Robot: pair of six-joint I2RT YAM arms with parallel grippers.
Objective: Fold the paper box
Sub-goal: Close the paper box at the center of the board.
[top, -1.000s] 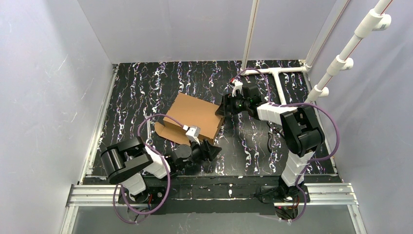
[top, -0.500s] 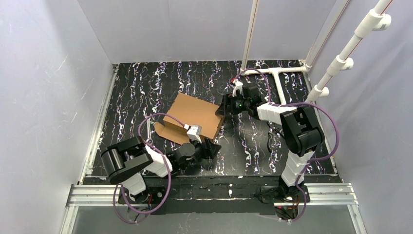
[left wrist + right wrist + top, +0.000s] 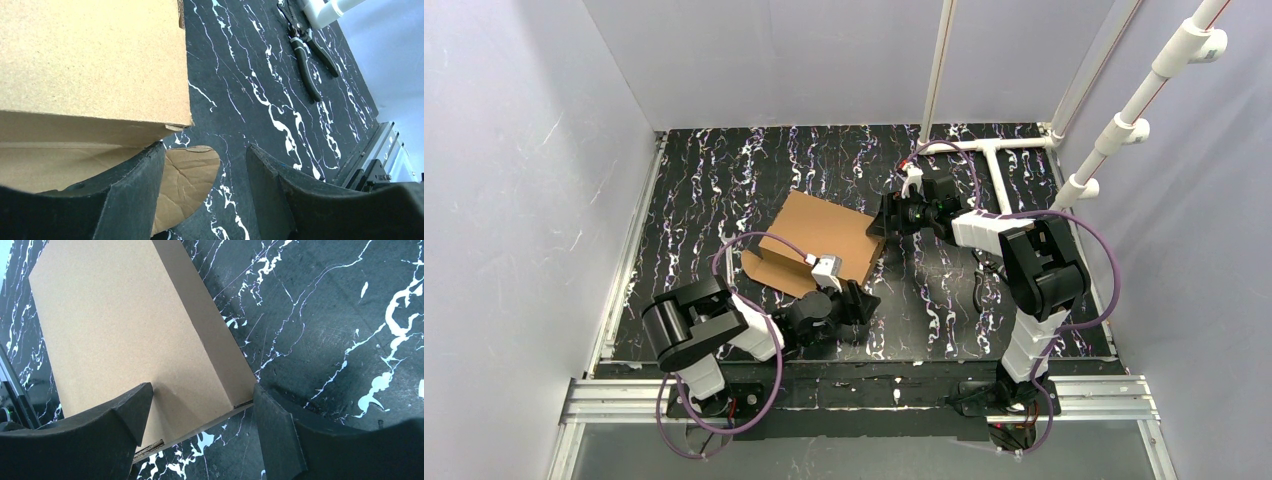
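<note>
The paper box [image 3: 820,238] is brown corrugated cardboard lying mid-table, its flat top [image 3: 90,60] up and a rounded tab [image 3: 187,170] lying on the table at its near corner. My left gripper [image 3: 860,299] is low at that near right corner. The left gripper [image 3: 205,146] is open, one finger against the box's front wall, with the tab between the fingers. My right gripper [image 3: 880,222] is at the box's far right corner. The right gripper [image 3: 202,387] is open and straddles a corner of the box [image 3: 125,325].
Black pliers [image 3: 307,55] lie on the marble-patterned table [image 3: 724,180] right of the box, near the right arm. A white pipe frame [image 3: 994,150] stands at the back right. Walls close in on three sides, and a metal rail [image 3: 864,395] runs along the near edge.
The left arm has shifted slightly right and forward, bringing its gripper a little closer to the box's near corner. The right arm and the box have not moved.
</note>
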